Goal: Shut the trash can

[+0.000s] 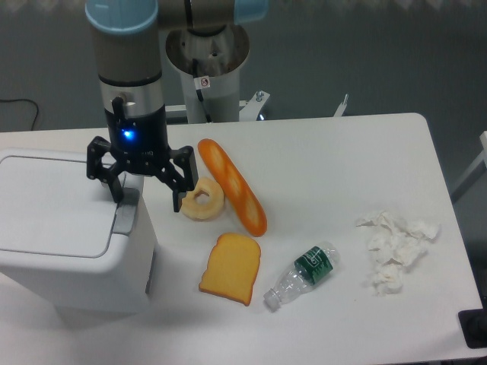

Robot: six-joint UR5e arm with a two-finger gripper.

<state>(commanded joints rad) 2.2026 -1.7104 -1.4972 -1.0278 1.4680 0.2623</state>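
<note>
The trash can (68, 266) is a large white boxy bin at the left of the table, its flat lid (53, 205) lying down on top and a grey latch tab (126, 216) at the lid's right edge. My gripper (147, 196) hangs over the bin's right rim, just above the latch tab. It is open and holds nothing; the left fingertip (116, 194) is over the lid's corner and the right fingertip (177, 204) is off the bin, beside the bagel.
Right of the bin lie a bagel (202, 199), a long baguette (232, 186) and a toast slice (230, 268). A small plastic bottle (302, 274) lies further right, and crumpled tissues (396, 247) sit near the right edge. The arm's base post (207, 65) stands behind the table.
</note>
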